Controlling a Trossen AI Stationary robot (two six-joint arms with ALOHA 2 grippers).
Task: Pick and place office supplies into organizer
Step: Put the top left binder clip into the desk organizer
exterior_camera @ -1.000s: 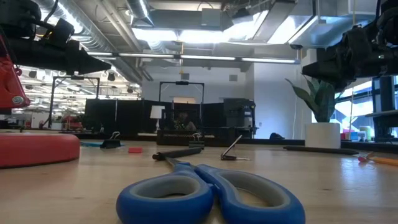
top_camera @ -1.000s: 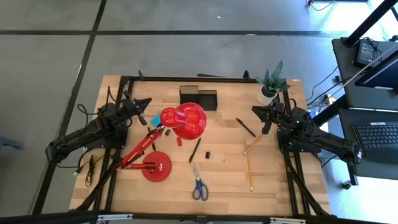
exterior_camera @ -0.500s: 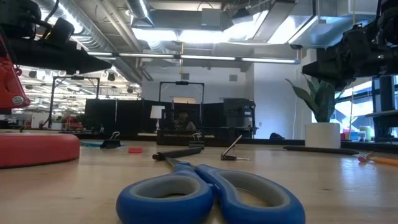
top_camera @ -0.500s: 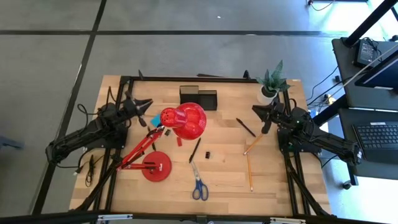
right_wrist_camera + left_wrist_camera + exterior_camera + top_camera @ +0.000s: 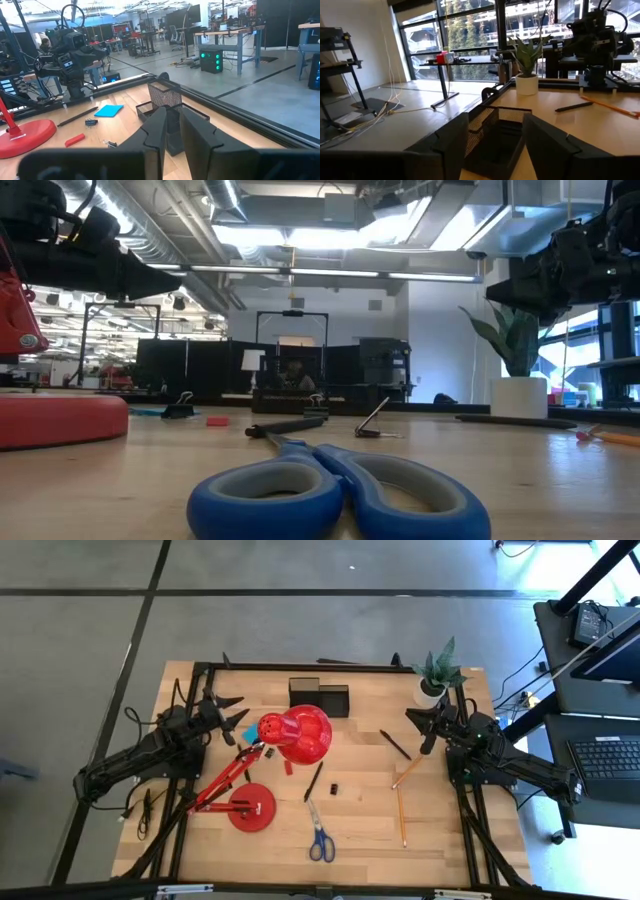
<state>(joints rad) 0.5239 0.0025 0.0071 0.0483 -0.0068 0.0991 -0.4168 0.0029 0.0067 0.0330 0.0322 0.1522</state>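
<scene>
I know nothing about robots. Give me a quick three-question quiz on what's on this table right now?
1. True or false: the scissors are already in the organizer.
2. Which gripper has its fingers spread wider: A) left gripper or B) right gripper?
3. Fill in: the potted plant stands at the table's far ____ corner, on the robot's own side.

Key: 1 false, they lie on the table near its front edge. 2 A. 3 right.

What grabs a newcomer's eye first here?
The red lamp, its head hanging over the middle of the table and its round base nearer the front left. Next, the blue-handled scissors lying at the front, filling the low view. The black organizer sits at the back edge.
</scene>
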